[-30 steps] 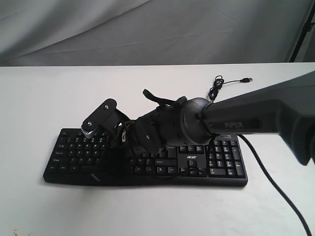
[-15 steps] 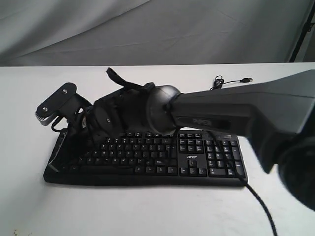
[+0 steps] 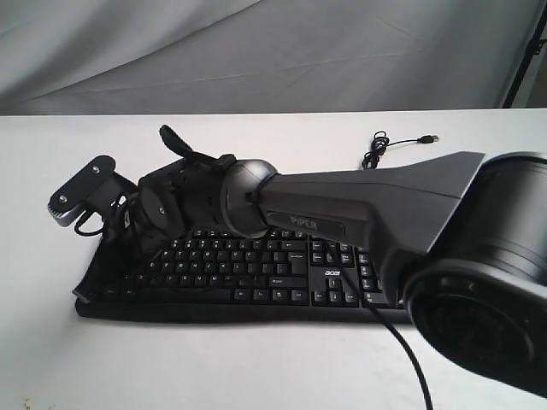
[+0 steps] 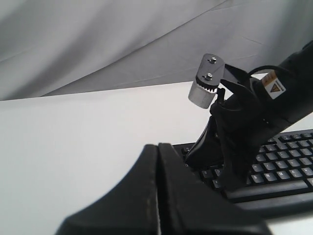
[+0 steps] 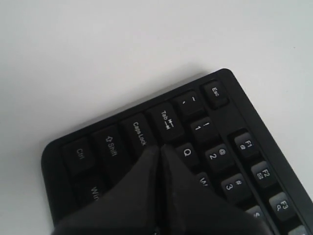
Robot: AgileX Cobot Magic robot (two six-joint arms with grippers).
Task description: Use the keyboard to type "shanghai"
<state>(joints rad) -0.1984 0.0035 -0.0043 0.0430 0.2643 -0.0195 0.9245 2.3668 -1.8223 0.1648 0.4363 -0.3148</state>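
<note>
The black keyboard (image 3: pixel 256 272) lies across the white table. My right arm reaches over it to its left end. The right gripper (image 3: pixel 91 284) is shut with nothing in it. In the right wrist view the right gripper (image 5: pixel 159 148) points down between the Caps Lock key (image 5: pixel 138 133) and the Q key (image 5: pixel 187 152) of the keyboard (image 5: pixel 230 88); I cannot tell whether it touches a key. My left gripper (image 4: pixel 157 146) is shut and empty, off to the side of the keyboard (image 4: pixel 286 166), and looks at the right gripper (image 4: pixel 191 155). The exterior view does not show the left gripper.
The keyboard's thin black USB cable (image 3: pixel 374 155) lies coiled behind it on the white table (image 3: pixel 256 367), its plug (image 3: pixel 434 137) pointing right. A grey cloth backdrop (image 3: pixel 273 51) hangs behind. The right arm's thick link (image 3: pixel 479 256) fills the near right.
The right arm has swung left along the keyboard, from over its middle keys to its left end. The keyboard has stayed in place.
</note>
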